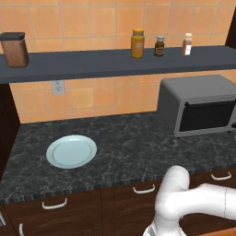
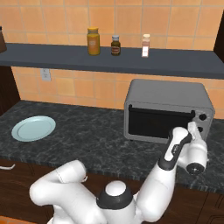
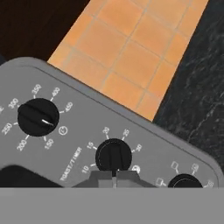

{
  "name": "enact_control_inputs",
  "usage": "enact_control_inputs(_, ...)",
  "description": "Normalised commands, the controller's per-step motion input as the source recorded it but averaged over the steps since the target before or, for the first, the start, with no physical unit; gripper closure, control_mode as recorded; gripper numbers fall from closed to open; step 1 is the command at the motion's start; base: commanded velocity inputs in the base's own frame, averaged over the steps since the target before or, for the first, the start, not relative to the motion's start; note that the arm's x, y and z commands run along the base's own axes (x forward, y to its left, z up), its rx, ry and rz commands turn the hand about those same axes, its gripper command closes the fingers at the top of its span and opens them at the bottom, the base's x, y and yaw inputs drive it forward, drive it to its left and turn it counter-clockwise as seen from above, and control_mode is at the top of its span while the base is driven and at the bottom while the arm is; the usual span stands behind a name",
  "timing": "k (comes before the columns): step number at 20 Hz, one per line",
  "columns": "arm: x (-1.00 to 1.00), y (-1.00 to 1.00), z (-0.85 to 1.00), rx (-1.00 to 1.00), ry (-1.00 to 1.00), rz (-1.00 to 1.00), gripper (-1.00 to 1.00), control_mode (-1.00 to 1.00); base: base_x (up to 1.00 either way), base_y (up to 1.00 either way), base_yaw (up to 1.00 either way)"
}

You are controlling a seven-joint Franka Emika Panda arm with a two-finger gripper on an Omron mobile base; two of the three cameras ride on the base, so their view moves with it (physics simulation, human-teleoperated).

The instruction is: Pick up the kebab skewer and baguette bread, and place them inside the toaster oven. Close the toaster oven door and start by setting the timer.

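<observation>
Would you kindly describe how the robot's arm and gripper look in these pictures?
The arm is glossy white, built of rounded tubular links with dark grey-black bands at the joints. The gripper has two small grey, blocky fingertips in the hand view. No cables are visible.

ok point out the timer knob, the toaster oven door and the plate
timer knob (image 3: 113,156), hand view, centre of dial
toaster oven door (image 2: 154,123), right base view, dark glass
plate (image 1: 71,151), left base view, centre of dish

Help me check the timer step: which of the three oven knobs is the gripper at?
The gripper is at the middle knob, marked toast/timer, between the temperature knob and third knob.
</observation>
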Motion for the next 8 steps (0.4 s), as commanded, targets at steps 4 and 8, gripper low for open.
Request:
enact_control_inputs(4, 0.00, 0.00, 0.18, 0.43, -0.01, 0.01, 1.00, -1.00, 0.00, 0.00, 0.00)
enact_control_inputs(8, 0.00, 0.00, 0.20, 0.35, 0.00, 0.01, 1.00, -1.00, 0.00, 0.00, 0.00)
